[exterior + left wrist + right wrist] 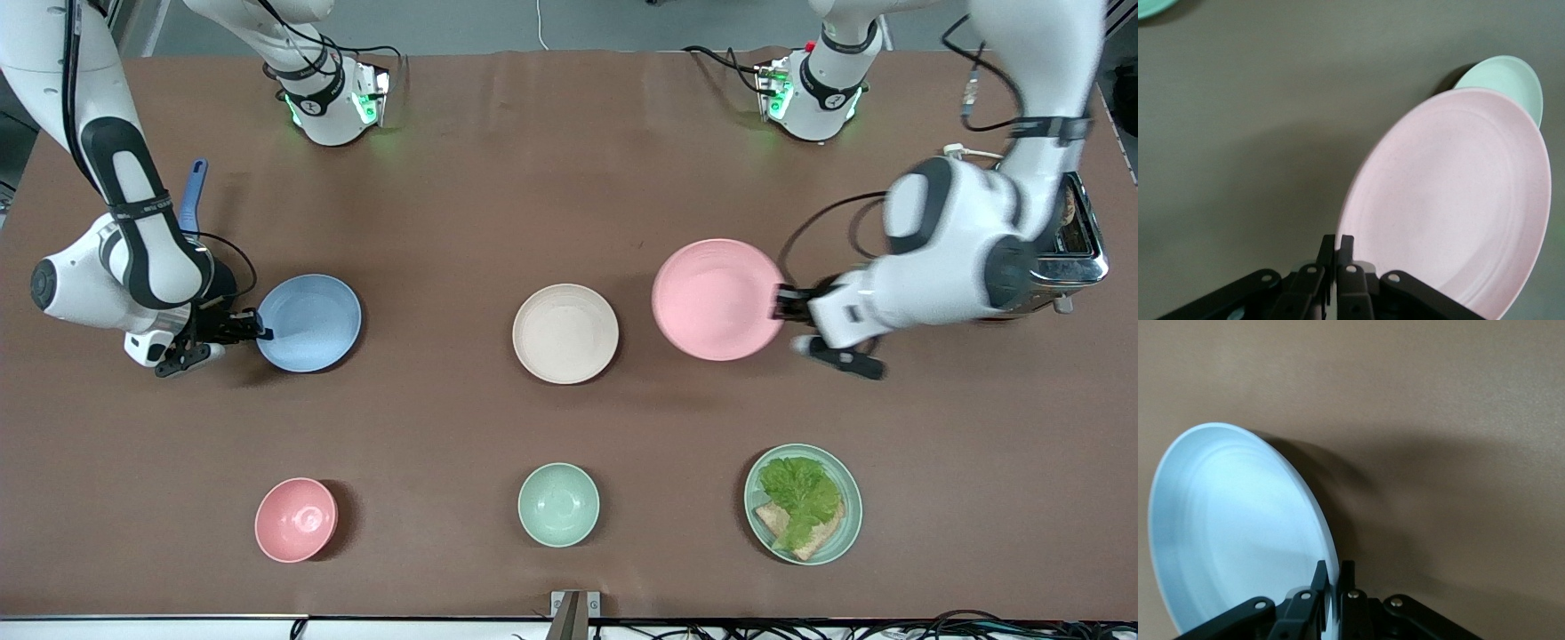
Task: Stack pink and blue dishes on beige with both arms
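Note:
The cream-beige plate (565,333) lies flat in the middle of the table. The pink plate (716,298) hangs above the table beside it, toward the left arm's end. My left gripper (781,302) is shut on its rim, and in the left wrist view the pink plate (1458,200) is tilted, with my left gripper (1337,245) pinching its edge. Toward the right arm's end, the light blue plate (307,322) is tilted up with a shadow under it. My right gripper (260,334) is shut on its rim. The right wrist view shows the blue plate (1231,527) clamped in my right gripper (1334,570).
Along the table's near edge stand a small pink bowl (296,519), a mint green bowl (558,504) and a mint plate (849,524) with lettuce and bread. A metal toaster (1071,253) stands under the left arm. A blue handle (193,196) shows beside the right arm.

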Robot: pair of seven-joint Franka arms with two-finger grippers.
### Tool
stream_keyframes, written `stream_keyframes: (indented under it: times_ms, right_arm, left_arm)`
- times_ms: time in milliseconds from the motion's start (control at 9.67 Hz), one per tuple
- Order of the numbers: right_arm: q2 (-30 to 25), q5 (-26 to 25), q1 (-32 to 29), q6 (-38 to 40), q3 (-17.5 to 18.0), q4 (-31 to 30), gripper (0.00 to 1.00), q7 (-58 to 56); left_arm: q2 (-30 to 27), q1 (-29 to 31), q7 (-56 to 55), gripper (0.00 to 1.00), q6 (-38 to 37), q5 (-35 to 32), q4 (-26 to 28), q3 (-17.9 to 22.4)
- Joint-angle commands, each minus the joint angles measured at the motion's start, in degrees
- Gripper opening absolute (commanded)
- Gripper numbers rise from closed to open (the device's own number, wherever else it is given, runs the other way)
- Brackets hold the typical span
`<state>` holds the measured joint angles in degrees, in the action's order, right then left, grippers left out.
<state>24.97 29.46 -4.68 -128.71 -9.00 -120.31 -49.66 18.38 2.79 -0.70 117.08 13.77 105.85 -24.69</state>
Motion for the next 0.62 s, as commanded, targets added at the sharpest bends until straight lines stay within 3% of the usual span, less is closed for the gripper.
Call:
stream_keyframes:
  times_ms: [0, 310, 517]
  right_arm:
    - [-3.3, 0.3, 0.1, 12.3, -1.7, 6.2, 0.0, 5.5]
    - [-5.3, -4.2, 0.5, 28.7, -1.7, 17.5, 0.0, 19.6]
    - [-7.0, -4.3, 4.0, 33.9, -0.8, 22.1, 0.0, 31.8]
  left_arm:
    - [5.3, -9.4, -13.1, 0.0, 9.7, -1.3, 0.9, 0.4]
    - [11.5, -16.1, -22.9, 0.0, 18.4, -6.1, 0.8, 0.4]
    - [13.9, -16.4, -22.9, 0.0, 22.0, -7.1, 0.5, 0.4]
